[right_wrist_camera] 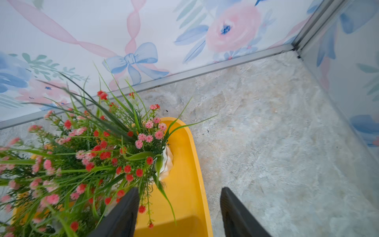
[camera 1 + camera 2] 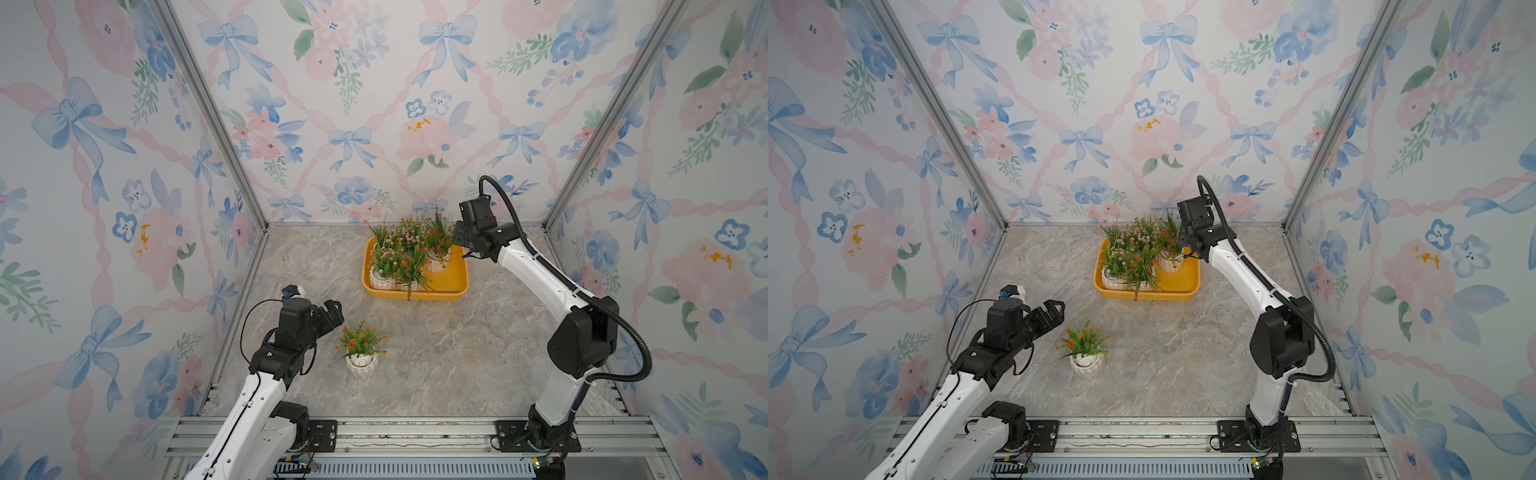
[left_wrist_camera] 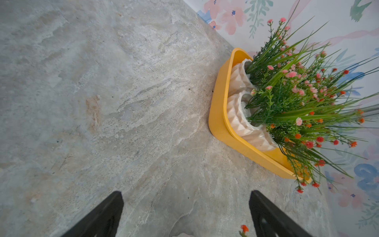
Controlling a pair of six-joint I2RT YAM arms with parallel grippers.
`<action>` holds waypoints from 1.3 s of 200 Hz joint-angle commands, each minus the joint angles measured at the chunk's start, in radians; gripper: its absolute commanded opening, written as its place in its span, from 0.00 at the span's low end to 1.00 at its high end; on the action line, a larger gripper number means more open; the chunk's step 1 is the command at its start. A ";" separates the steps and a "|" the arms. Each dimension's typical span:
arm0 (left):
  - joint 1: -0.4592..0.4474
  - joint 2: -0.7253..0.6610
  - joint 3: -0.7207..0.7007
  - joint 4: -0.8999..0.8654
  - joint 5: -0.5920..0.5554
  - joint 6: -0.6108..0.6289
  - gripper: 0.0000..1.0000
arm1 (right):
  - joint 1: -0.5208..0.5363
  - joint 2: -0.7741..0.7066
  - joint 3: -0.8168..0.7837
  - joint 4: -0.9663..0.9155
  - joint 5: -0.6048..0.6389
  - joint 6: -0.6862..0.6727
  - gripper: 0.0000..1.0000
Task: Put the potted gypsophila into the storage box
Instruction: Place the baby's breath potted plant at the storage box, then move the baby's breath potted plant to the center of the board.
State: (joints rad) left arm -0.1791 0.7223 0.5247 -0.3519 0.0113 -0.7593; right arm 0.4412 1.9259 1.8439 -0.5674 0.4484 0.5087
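Pot of orange-red gypsophila [image 2: 360, 361] stands upright beside the open, empty left pincer [image 2: 333, 315]; the open right pincer [image 1: 179, 189] hangs over the rim of the storage box [image 2: 415, 296].

**Inspector:** Supporting surface?

**Assistant:** One grey-beige marbled stone-look tabletop [image 2: 478, 353], flat and level.

**Inspector:** Items resting directly on it?

**Assistant:** Two. A shallow yellow-orange rectangular plastic tub [image 2: 449, 294] sits flat towards the back wall [image 2: 374, 124], right of centre, near the wall but apart from it. A small white ribbed pot of green sprigs with orange-red flowers [image 2: 362, 365] stands upright nearer the front, left of centre, well apart from the tub.

**Inspector:** Surface condition?

**Assistant:** A few small dark specks [image 3: 188, 88] lie near one side of the tub, seen in the left wrist view.
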 commanded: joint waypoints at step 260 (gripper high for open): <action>-0.227 0.135 -0.072 -0.467 0.059 -0.195 0.83 | 0.021 -0.669 -0.598 -0.117 0.246 0.143 0.71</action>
State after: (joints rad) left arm -0.3012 0.8280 0.4458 -0.7696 0.1074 -0.9085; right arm 0.4599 1.2530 1.2453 -0.6487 0.6708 0.6941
